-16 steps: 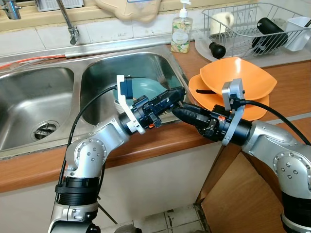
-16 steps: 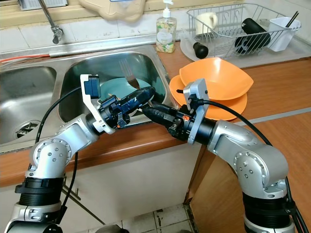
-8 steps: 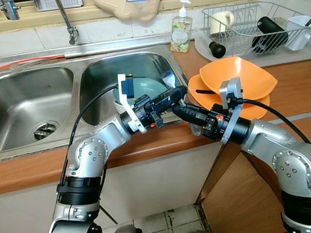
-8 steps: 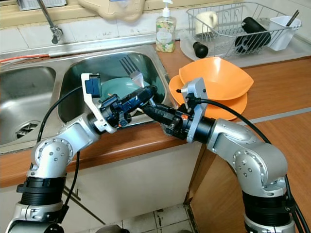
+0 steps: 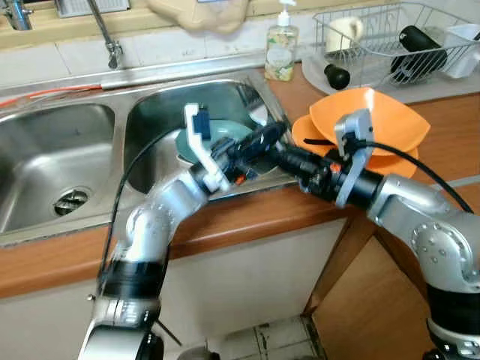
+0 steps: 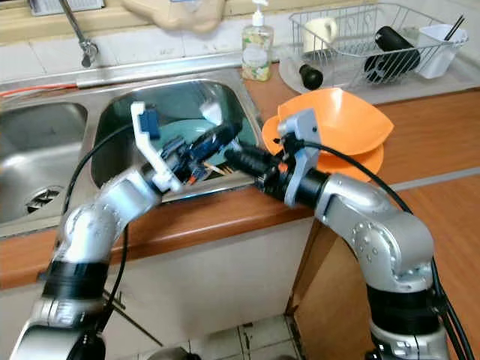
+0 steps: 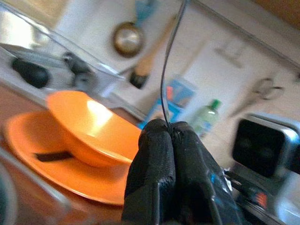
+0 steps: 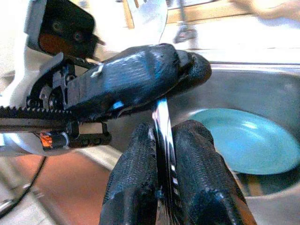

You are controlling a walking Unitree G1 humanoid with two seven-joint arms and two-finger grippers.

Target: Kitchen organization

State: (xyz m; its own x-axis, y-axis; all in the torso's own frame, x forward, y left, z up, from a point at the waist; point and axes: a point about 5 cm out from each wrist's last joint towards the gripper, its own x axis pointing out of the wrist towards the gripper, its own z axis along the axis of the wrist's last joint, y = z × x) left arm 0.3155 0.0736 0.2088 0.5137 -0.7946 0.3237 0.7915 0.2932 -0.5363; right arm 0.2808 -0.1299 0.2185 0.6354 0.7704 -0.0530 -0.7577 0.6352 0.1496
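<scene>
A metal fork [image 6: 211, 112] is held upright over the right sink basin [image 5: 157, 112], tines up. My left gripper [image 5: 271, 135] is shut on it; in the left wrist view the fork's thin edge [image 7: 164, 70] rises from between the closed fingers [image 7: 154, 164]. My right gripper [image 5: 283, 155] meets it from the right, shut on the fork's handle [image 8: 161, 117] just below the left fingers [image 8: 140, 70]. A teal plate [image 5: 225, 133] lies in the basin under both grippers.
An orange bowl [image 5: 379, 116] sits on an orange plate [image 5: 319, 142] on the wooden counter to the right. Behind are a dish rack [image 5: 390, 41] with a mug and utensils, a soap bottle [image 5: 281, 45] and the faucet [image 5: 105, 34]. The left basin [image 5: 45, 157] has a drain.
Both grippers have moved together with the fork a little further over the basin's right edge. The left arm has stretched out. Both stay shut on the fork.
</scene>
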